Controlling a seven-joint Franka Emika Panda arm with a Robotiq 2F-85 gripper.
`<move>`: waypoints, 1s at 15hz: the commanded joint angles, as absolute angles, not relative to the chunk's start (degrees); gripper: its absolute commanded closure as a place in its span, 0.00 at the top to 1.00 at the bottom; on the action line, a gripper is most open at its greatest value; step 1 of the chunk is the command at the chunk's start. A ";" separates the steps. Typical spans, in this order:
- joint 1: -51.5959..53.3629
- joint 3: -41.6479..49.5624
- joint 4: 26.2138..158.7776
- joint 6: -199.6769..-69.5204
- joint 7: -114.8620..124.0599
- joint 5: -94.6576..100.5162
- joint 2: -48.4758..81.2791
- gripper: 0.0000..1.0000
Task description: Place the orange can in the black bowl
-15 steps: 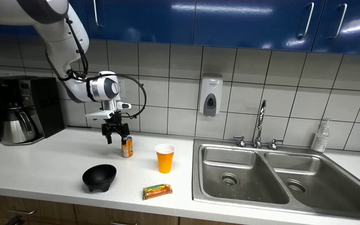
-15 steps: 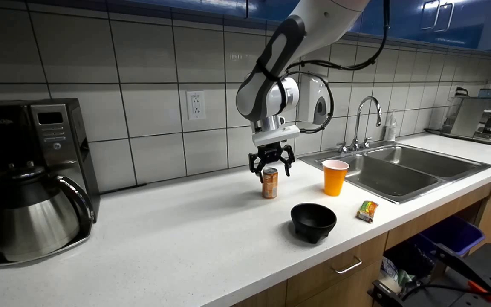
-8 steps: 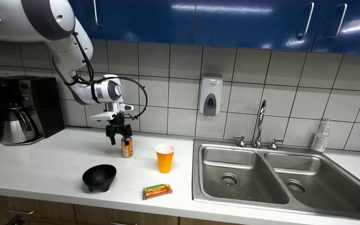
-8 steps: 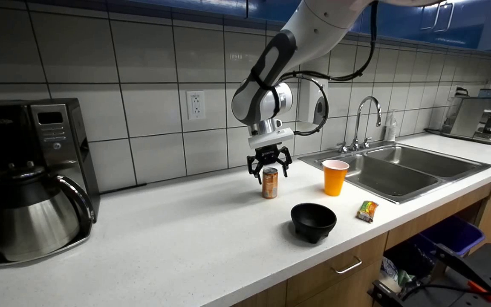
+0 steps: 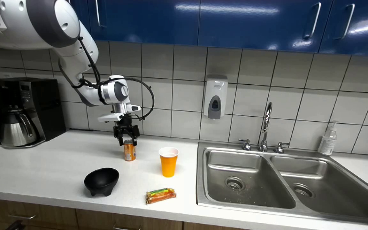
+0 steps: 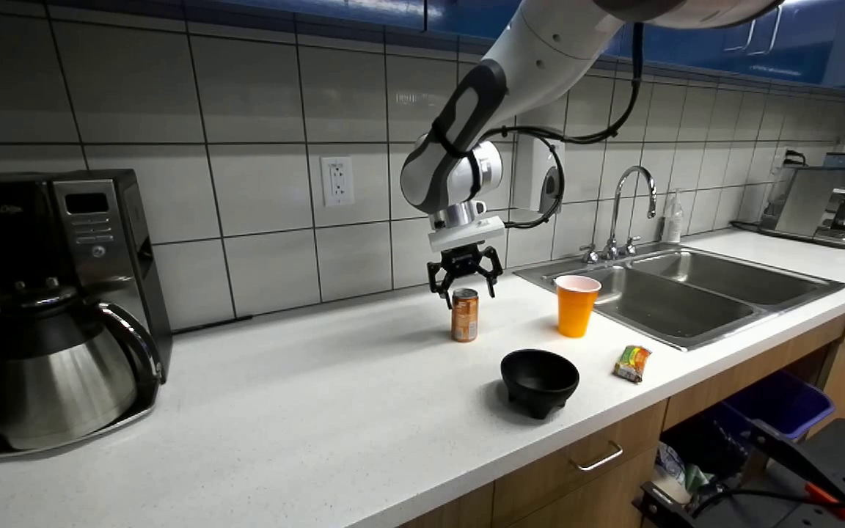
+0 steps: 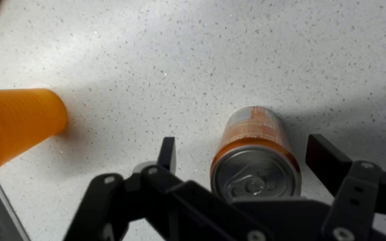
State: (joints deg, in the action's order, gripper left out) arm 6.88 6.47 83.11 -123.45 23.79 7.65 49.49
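The orange can (image 5: 129, 152) stands upright on the counter in both exterior views (image 6: 464, 323). In the wrist view its silvery top and orange side (image 7: 253, 134) lie between my two fingers. My gripper (image 7: 242, 150) is open, with a gap on each side of the can, wider on the left. In the exterior views my gripper (image 5: 128, 143) points down with its fingertips around the height of the can's top (image 6: 470, 298). The black bowl (image 5: 101, 182) stands upright near the counter's front edge in both exterior views (image 6: 540, 381). It is out of the wrist view.
An orange cup (image 5: 168, 163) stands beside the can, also in the wrist view (image 7: 18, 124). A snack packet (image 5: 160, 195) lies near the front edge. The sink (image 5: 200, 179) is beyond the cup. A coffee maker (image 6: 92, 242) stands on the opposite side. Tiled wall (image 6: 261, 191) behind.
My open gripper has moved across toward the can, to the right in an exterior view, so the can now sits between its fingers. The can, bowl, cup and packet have not moved.
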 commanded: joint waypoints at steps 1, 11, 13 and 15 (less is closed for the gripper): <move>7.34 7.37 79.68 -121.32 24.76 7.42 51.47 1.00; 7.15 7.25 80.44 -123.30 23.63 7.61 52.10 1.00; 7.29 7.39 80.44 -123.28 23.65 7.67 52.09 1.00; 7.40 7.48 80.44 -123.26 23.67 7.70 52.09 1.00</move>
State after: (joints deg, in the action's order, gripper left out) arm 7.28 7.31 80.65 -123.38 23.79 7.89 51.96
